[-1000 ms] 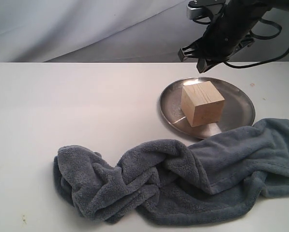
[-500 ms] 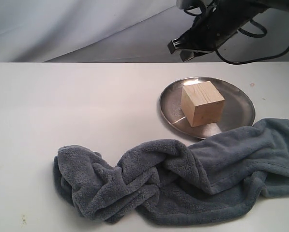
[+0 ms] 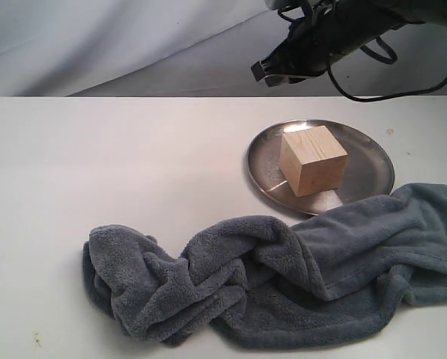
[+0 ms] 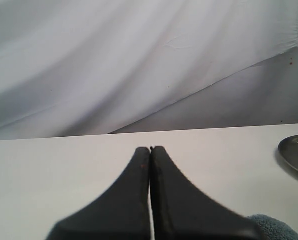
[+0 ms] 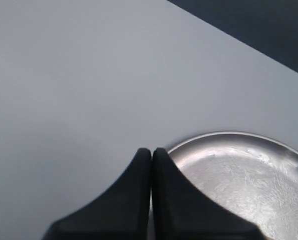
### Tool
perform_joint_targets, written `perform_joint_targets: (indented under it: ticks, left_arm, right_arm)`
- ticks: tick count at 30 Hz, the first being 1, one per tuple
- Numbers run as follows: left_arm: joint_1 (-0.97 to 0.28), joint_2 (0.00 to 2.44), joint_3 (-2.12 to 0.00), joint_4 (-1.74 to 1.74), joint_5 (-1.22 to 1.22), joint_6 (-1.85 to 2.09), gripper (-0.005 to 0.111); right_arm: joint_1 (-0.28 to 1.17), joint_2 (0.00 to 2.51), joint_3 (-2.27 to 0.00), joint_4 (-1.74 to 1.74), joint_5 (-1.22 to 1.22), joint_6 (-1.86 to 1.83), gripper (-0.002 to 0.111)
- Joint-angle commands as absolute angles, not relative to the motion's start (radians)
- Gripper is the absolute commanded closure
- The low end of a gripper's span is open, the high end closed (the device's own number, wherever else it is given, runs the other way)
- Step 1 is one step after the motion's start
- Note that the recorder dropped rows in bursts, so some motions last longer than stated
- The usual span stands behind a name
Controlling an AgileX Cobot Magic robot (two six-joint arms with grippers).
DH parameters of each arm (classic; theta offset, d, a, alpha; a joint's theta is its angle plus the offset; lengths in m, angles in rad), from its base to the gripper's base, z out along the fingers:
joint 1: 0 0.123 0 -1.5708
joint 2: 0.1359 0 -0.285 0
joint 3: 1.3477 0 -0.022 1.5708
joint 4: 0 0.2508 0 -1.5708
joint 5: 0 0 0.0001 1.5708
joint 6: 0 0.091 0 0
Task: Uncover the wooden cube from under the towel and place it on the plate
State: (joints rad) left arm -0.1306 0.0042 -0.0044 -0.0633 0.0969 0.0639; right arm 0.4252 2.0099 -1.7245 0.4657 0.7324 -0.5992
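The pale wooden cube stands uncovered on the round silver plate, a little left of its middle. In front of the plate, the blue-grey towel lies bunched across the table, its right part touching the plate's near rim. High above the plate's far left side, my right gripper hangs shut and empty; its own view shows the shut fingertips beside the plate. My left gripper is also shut and empty, with the plate's edge and a towel corner showing beside it. The exterior view does not show it.
The white table stretches bare to the left of the plate. A draped white-grey backdrop hangs behind the table. Black cables trail from the right arm above the plate's far right.
The right gripper has risen and swung left, away from above the plate. The cube, plate and towel have not moved.
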Motion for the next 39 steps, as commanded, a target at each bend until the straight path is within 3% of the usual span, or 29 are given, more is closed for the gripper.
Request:
perform_joint_targets:
  ticks: [1,6,21,31,39]
  left_arm:
    - [-0.128,0.000,0.000,-0.066,0.086,0.062,0.107]
    - [-0.128,0.000,0.000,-0.066,0.086,0.062,0.107]
    - [-0.128,0.000,0.000,-0.066,0.086,0.062,0.107]
    - [-0.128,0.000,0.000,-0.066,0.086,0.062,0.107]
    - [-0.128,0.000,0.000,-0.066,0.086,0.062,0.107]
  right_arm:
    - [0.420,1.994,-1.718,0.506,0.722,-0.657,0.108]
    - [0.418,1.994,-1.695,0.491,0.686,-0.650,0.108]
    - [0.430,1.853,-1.368,-0.158,0.213,0.125,0.108]
    - [0.419,1.790,-1.302,-0.269,0.146,0.140,0.108]
    - [0.306,1.675,-1.167,-0.266,0.018,0.150,0.108]
